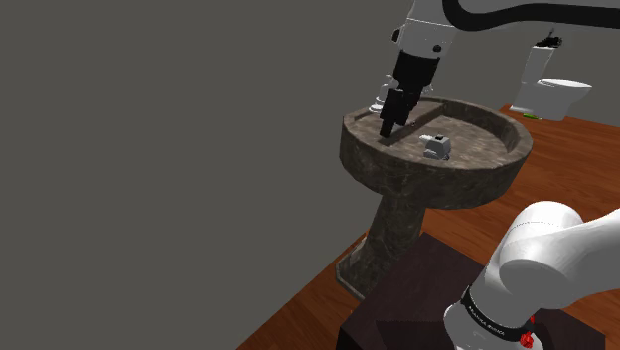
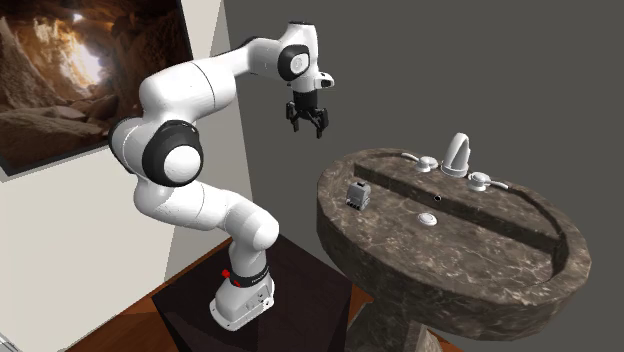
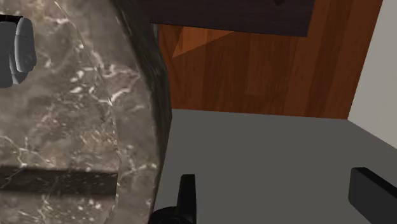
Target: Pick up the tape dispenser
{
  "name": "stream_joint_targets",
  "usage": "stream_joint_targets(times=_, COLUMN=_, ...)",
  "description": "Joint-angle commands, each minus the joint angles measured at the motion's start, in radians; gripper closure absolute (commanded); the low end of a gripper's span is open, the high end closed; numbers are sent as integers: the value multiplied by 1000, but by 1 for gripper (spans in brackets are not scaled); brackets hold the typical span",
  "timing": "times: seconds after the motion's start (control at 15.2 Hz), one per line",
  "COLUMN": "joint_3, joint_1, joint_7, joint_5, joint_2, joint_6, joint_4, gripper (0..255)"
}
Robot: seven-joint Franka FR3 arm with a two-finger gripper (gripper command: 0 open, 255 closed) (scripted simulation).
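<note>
**Shoulder view.** The gripper point(image 1: 388, 129) hangs over the far-left rim of the stone sink point(image 1: 467, 184). The small grey tape dispenser point(image 1: 436, 147) stands upright on the sink's basin floor, to the right of the gripper and not touching it.

**Second exterior view.** The gripper point(image 2: 308, 128) is high above the sink point(image 2: 440, 290) and off to its left, with the jaws spread and nothing between them. The tape dispenser point(image 2: 358, 196) sits in the basin near the left rim, well apart from the faucet point(image 2: 456, 153).

**Wrist view.** The two fingers point(image 3: 186, 194) stand wide apart, past the sink's edge point(image 3: 95, 102), with the wood floor point(image 3: 254, 70) beyond. The tape dispenser point(image 3: 16, 51) lies across the stone, off the gripper's line.

The step in hand is probably the approach. It would be done best by centring the gripper over the dispenser first, turning the jaws to span its narrow sides, then descending straight and closing low on the body. Closing off-centre would likely tip such a small object.
</note>
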Motion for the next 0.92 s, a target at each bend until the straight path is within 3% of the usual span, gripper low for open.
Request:
stream_joint_targets(times=0.0, joint_3=0, joint_1=0, joint_7=0, joint_5=0, joint_2=0, joint_6=0, joint_4=0, gripper=0)
stream_joint_targets(times=0.86, joint_3=-266, joint_1=-91, joint_7=-306, joint_5=-187, joint_2=69, joint_6=-5, joint_4=-41, gripper=0)
